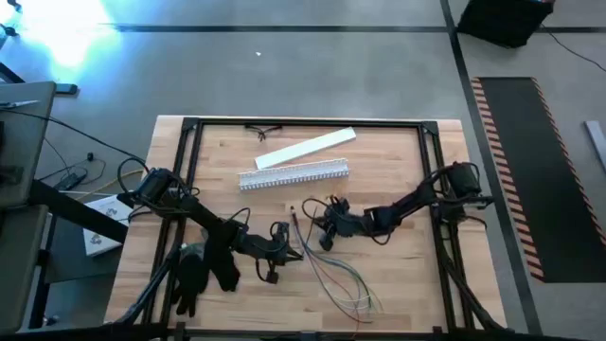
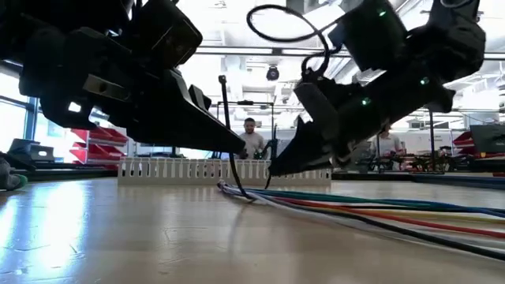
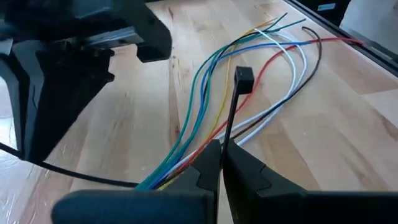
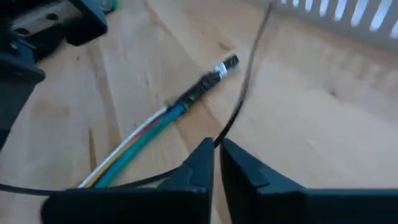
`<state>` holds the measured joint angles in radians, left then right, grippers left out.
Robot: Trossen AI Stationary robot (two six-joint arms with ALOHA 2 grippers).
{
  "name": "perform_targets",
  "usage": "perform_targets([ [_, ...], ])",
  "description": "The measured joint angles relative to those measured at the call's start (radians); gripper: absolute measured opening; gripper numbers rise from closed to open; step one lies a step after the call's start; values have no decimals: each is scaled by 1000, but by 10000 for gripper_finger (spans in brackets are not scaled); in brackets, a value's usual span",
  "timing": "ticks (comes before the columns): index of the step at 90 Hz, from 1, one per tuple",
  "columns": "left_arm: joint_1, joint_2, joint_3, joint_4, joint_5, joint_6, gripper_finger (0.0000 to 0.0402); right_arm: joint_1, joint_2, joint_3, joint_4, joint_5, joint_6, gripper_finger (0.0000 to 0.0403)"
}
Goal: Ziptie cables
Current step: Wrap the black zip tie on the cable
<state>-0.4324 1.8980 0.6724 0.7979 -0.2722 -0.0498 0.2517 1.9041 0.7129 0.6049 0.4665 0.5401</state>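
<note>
Because the zip tie (image 3: 231, 112) must loop the cables (image 3: 205, 118), my left tool (image 3: 219, 163) and right tool (image 4: 216, 157) each pinch an end of it.

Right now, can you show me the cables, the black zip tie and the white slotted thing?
cables (image 3: 205, 81), left wrist view, the blue-green strands.
zip tie (image 3: 243, 79), left wrist view, its square head.
white slotted channel (image 1: 294, 174), high view, its middle.

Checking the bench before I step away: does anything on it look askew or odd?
The cables splay into a loose fan at one end. The white lid strip lies askew, off its slotted channel. Nothing is spilled or broken.
</note>
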Motion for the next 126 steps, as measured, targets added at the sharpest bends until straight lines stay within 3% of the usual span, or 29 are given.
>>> perform_targets([
  [35,0,0,0,0,1,-1,0,-2,0,42,-3,38,-72,12],
  [65,0,0,0,0,22,0,0,-16,0,43,-58,28,-19,112],
  [84,0,0,0,0,24,0,0,-23,0,43,-138,47,23,155],
  [110,0,0,0,-1,24,1,0,-123,28,43,-101,-116,81,220],
  [126,0,0,0,-6,24,1,0,-137,89,43,42,-174,21,209],
])
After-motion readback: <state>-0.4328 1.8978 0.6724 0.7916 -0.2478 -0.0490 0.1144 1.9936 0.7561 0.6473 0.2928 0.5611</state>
